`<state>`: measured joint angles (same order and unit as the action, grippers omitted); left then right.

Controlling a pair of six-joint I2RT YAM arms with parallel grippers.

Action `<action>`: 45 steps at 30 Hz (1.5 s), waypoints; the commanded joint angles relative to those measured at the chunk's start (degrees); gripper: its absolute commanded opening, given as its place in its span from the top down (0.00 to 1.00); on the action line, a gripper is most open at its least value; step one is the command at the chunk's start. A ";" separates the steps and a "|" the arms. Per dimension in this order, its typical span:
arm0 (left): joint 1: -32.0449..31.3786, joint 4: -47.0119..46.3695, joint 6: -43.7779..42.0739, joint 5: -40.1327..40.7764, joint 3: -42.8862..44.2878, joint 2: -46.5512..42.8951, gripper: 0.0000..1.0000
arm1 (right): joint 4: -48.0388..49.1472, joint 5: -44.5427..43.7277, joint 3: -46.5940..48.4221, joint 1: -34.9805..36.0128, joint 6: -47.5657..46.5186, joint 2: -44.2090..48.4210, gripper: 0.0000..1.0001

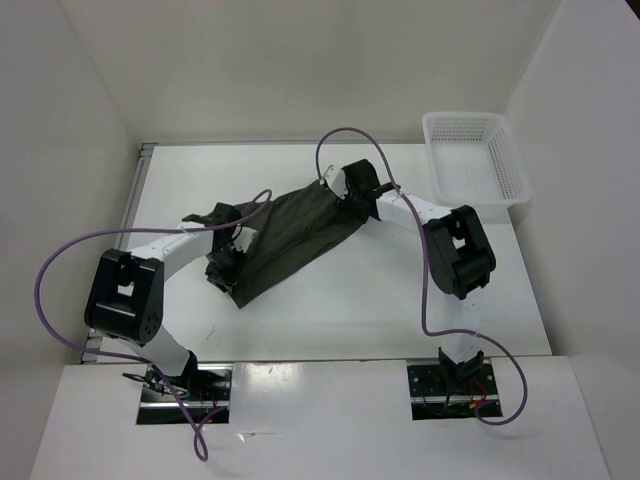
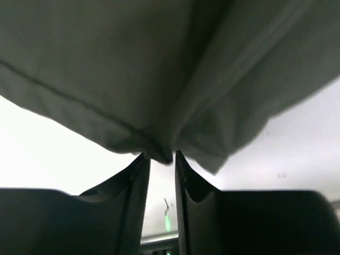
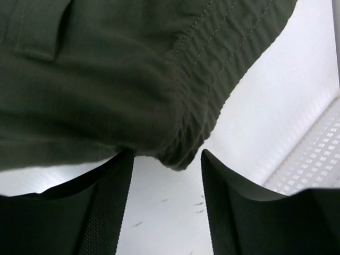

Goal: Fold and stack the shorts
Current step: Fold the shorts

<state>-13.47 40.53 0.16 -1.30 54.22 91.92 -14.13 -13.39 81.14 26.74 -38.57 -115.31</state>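
The dark olive-green shorts (image 1: 290, 235) lie stretched in a diagonal band across the middle of the table, lifted off it at both ends. My left gripper (image 1: 222, 268) is at their lower left end. In the left wrist view it (image 2: 162, 155) is slightly open, with a bunched fold of the shorts (image 2: 159, 79) at its fingertips. My right gripper (image 1: 337, 190) is at the upper right end. In the right wrist view it (image 3: 167, 154) stands open, with the waistband corner of the shorts (image 3: 106, 79) at its fingertips, close to the right finger.
A white plastic mesh basket (image 1: 475, 160) stands at the table's back right corner, and its rim shows in the right wrist view (image 3: 313, 159). White walls close in the table at the left, back and right. Purple cables loop over both arms.
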 commanded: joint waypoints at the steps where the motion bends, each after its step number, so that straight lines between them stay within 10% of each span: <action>1: -0.06 7.25 -0.16 -4.49 4.03 -1.38 0.65 | -5.63 3.53 0.94 -0.90 -2.56 7.28 0.38; 8: -0.06 20.72 -0.16 -12.84 14.42 -4.83 0.57 | -21.99 25.59 5.77 -4.33 -10.12 17.40 0.31; 12: -0.06 11.46 -0.16 -11.37 16.54 -2.19 0.57 | -19.90 32.10 10.26 -3.71 -2.50 12.94 0.36; 25: 2.66 -10.73 -0.16 4.73 14.35 6.96 0.57 | -6.08 21.30 28.10 4.28 14.66 -10.82 0.93; 45: 4.25 -12.32 -0.16 9.47 11.09 17.59 0.57 | -12.32 22.18 -7.13 4.28 -0.28 7.63 1.00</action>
<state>-9.93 29.10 0.27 4.64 66.76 104.88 -23.97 10.74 76.25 31.03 -37.87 -112.36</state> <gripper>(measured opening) 0.428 0.001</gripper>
